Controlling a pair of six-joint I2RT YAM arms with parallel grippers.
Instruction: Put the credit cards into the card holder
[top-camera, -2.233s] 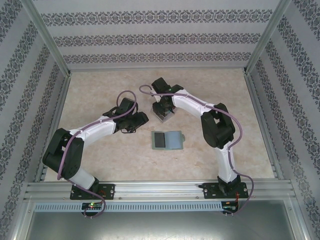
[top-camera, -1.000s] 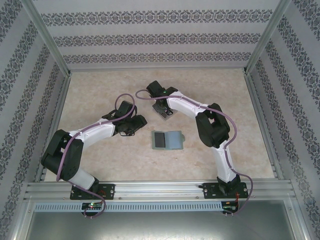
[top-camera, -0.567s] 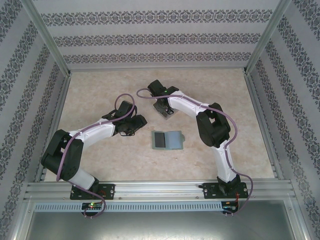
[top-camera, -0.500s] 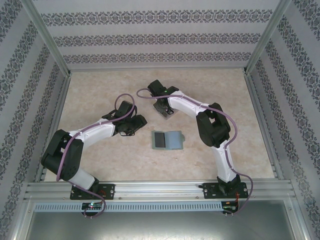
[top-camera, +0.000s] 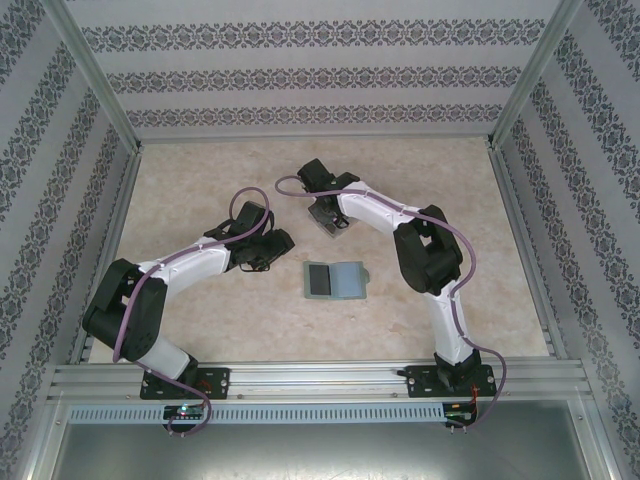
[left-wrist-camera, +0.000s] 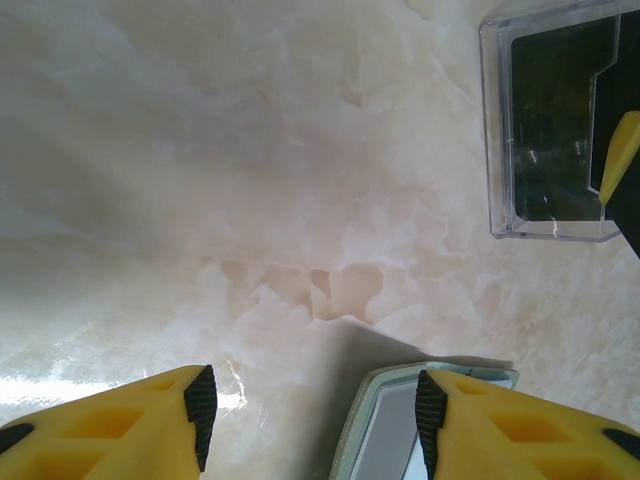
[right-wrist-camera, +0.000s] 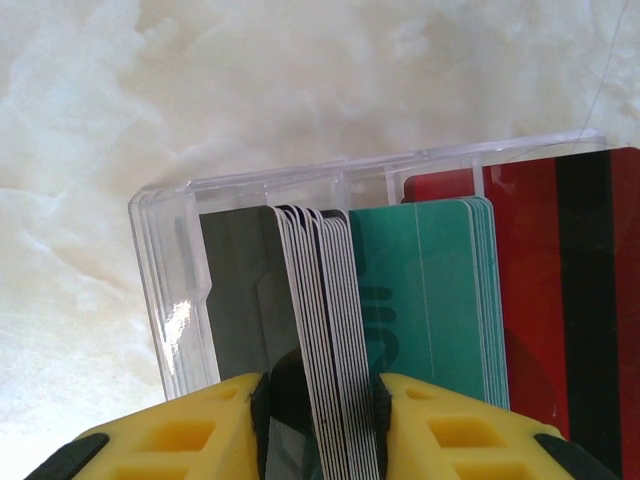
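Note:
The credit cards stand upright in a clear plastic tray (right-wrist-camera: 160, 300): a dark grey stack (right-wrist-camera: 240, 290), teal ones (right-wrist-camera: 420, 290) and red ones (right-wrist-camera: 540, 300). My right gripper (right-wrist-camera: 322, 390) straddles the white-edged grey stack from above. Its right pad is against the stack, a dark gap shows at the left pad, and the jaws are open. The card holder (top-camera: 348, 280) lies open on the table with a dark card (top-camera: 319, 280) on its left half. My left gripper (left-wrist-camera: 315, 425) hovers open and empty, its right finger over the holder's corner (left-wrist-camera: 385, 440).
The tray (top-camera: 328, 222) sits behind the holder, mid-table, and also appears at the upper right of the left wrist view as the tray (left-wrist-camera: 550, 130). Metal frame rails (top-camera: 110, 230) and patterned walls bound the marble tabletop (top-camera: 200, 180).
The right gripper has shifted a little right and back over the tray and settled around the grey stack, its jaws narrowing slightly. The left arm has barely moved.

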